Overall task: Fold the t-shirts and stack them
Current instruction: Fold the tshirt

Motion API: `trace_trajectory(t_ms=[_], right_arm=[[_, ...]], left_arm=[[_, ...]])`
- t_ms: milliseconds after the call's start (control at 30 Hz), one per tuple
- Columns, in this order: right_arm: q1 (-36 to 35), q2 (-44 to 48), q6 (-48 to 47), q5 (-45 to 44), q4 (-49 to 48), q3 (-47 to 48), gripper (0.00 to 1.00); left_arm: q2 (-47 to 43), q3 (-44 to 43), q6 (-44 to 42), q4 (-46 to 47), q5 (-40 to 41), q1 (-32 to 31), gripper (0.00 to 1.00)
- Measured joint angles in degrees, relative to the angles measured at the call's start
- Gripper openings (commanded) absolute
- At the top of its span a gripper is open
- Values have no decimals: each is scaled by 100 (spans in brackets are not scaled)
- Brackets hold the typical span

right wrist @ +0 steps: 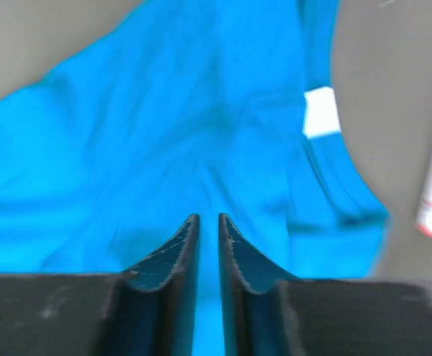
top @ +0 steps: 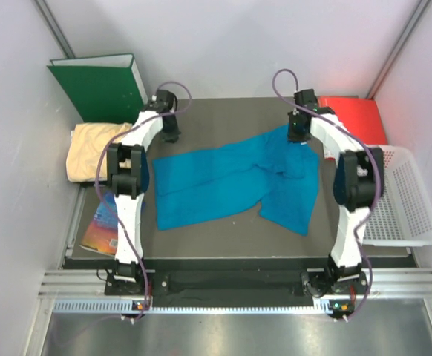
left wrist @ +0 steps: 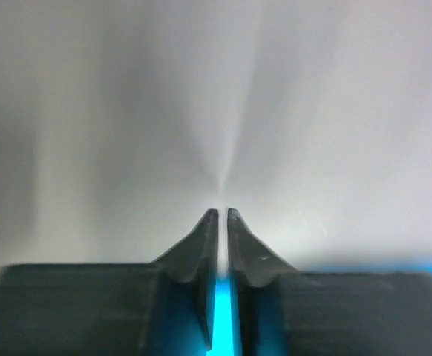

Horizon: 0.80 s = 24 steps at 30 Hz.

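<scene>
Where the dark table (top: 223,237) lay under my arms, the teal t-shirt (top: 223,182) sprawled rumpled across its middle from 9 to 3 o'clock, its cloth drawn up to a peak at 1 o'clock. At 3 o'clock, on the table, sat a white basket (top: 405,200). A green binder (top: 105,85) leaned at 11 o'clock, and a red folder (top: 353,115) lay at 1 o'clock. The pale yellow t-shirt (top: 90,152) was bunched at 9 o'clock, beside the table's edge, with a colourful booklet (top: 101,226) at 8 o'clock. My right gripper (top: 299,135) stood at that peak, fingers slightly parted above teal cloth. My left gripper (top: 170,133) stood at 11 o'clock, narrowed to a sliver showing teal; whether it pinched cloth I could not tell. Smallest was the shirt's white label (right wrist: 320,111).
</scene>
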<state>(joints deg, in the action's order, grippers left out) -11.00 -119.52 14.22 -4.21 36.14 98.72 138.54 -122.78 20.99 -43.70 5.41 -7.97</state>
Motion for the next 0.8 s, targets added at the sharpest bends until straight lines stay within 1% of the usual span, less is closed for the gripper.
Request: trace_trajectory(t_ms=[67, 100, 133, 167, 233, 300, 333, 433, 567, 667, 700, 800], right_arm=[[0, 623, -79, 81, 22, -243, 51], [-2, 1012, -142, 133, 33, -378, 59], [-2, 1410, -212, 179, 55, -507, 62], [-7, 1816, -273, 219, 70, -654, 64], [-11, 2594, -380, 260, 153, -990, 65], [-13, 3222, -389, 238, 348, -1379, 64], [-11, 3460, -352, 219, 461, -1602, 64], [13, 3821, -146, 179, 802, -2354, 64], [98, 3877, 192, 243, 1261, -3456, 64], [188, 3877, 352, 391, 1550, -3886, 63], [219, 3873, 393, 455, 1609, -3987, 61], [262, 3805, 459, 612, 1679, -4205, 61]], left_arm=[[-675, 813, 17, 87, -234, -98, 43], [-1029, 1132, 33, 90, -328, -142, 50], [-1309, 1360, 33, 109, -387, -181, 66], [-1687, 1668, 48, 177, -476, -229, 74], [-2439, 2186, 44, 195, -592, -295, 89], [-3143, 2656, 61, 164, -605, -304, 94], [-3429, 2868, 92, 140, -603, -297, 99], [-4140, 3663, 192, 87, -516, -264, 99], [-4747, 4900, 439, -157, -413, -247, 99], [-4937, 5615, 645, -382, -442, -249, 99], [-4986, 5799, 708, -437, -457, -249, 99], [-5154, 6201, 837, -538, -463, -254, 99]])
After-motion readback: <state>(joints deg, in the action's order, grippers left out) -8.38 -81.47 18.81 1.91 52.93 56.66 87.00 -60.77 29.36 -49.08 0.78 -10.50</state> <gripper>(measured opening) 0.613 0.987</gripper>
